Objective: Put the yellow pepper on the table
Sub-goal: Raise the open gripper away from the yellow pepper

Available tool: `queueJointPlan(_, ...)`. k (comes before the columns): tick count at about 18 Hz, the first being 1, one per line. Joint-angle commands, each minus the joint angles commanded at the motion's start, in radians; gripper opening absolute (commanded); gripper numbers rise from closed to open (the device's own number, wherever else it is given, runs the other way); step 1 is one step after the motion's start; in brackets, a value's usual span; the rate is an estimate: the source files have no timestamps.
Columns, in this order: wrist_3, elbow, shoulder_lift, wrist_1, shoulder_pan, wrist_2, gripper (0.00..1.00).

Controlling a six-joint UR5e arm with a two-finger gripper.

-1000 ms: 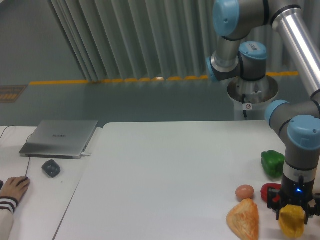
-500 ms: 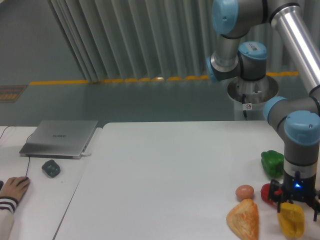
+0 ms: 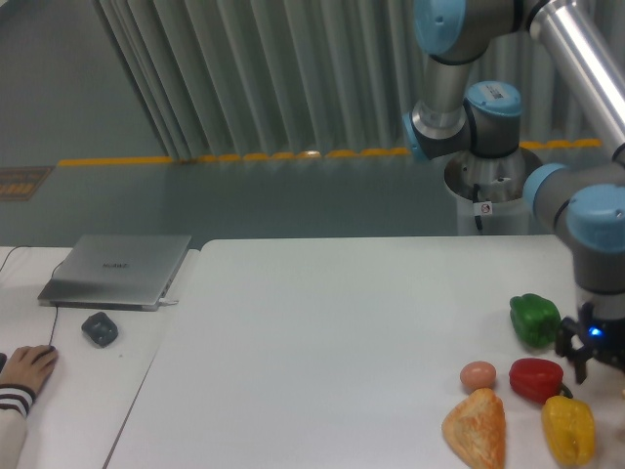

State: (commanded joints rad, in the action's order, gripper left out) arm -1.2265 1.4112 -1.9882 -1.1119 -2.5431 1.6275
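Risen and shifted right, the gripper (image 3: 596,354) hangs spread and empty; below-left, the yellow pepper (image 3: 568,430) rests released on the worktop (image 3: 322,342).

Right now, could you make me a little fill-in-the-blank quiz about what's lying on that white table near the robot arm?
1. The yellow pepper lies on the table, just below the ____ pepper.
2. The pepper nearest the far edge of the table is ____.
3. The gripper is holding ____.
4. The pastry lies just below the small brown ____.

Missing words: red; green; nothing; egg
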Motion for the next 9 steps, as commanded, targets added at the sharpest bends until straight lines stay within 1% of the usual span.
queueJointPlan(3, -0.151, 0.002, 0.046, -0.081, -0.069, 0.0, 1.0)
queueJointPlan(5, -0.183, 0.002, 0.06, -0.097, -0.092, -0.002, 1.0)
queueJointPlan(9, -0.202, 0.014, 0.08, -0.098, -0.114, -0.002, 1.0)
